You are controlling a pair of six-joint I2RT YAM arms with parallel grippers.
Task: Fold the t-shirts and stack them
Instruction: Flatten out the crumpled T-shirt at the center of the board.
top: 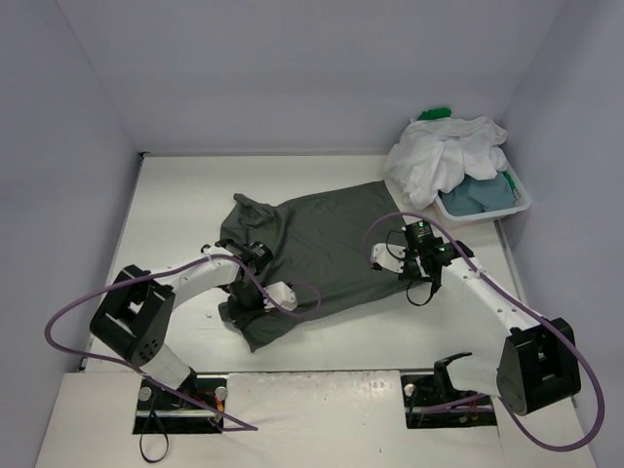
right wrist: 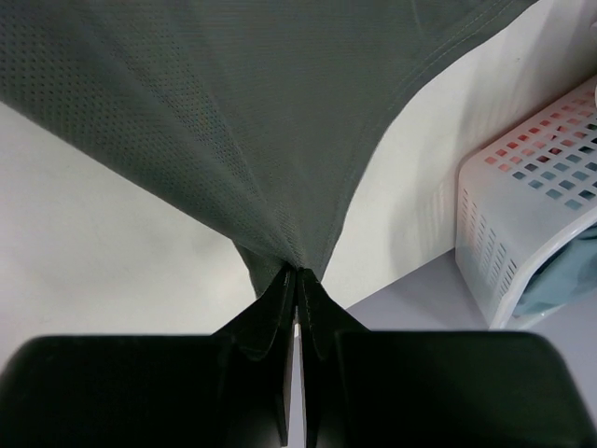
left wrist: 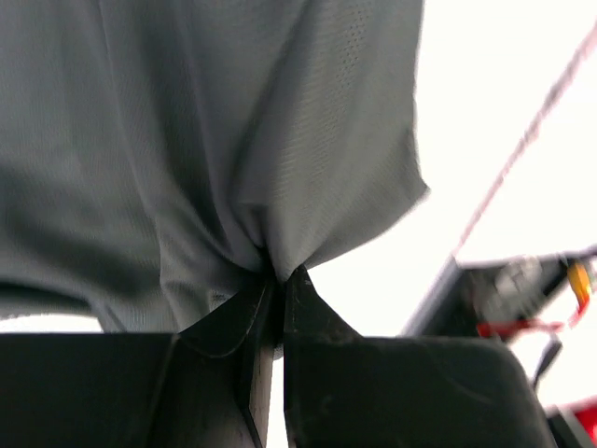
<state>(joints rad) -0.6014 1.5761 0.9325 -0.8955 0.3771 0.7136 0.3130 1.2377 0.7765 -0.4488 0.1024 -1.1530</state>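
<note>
Your grey shirt (top: 322,234) lies spread mid-table, with the other shirts (top: 444,161) heaped in the basket (top: 483,216) far right. Your left gripper (left wrist: 278,275) pinches its near-left edge and your right gripper (right wrist: 297,273) its right edge, likely to lift a fold.

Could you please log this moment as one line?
step: fold | left gripper: shut on dark grey t-shirt | right gripper: shut on same t-shirt | basket: holds other shirts
</note>
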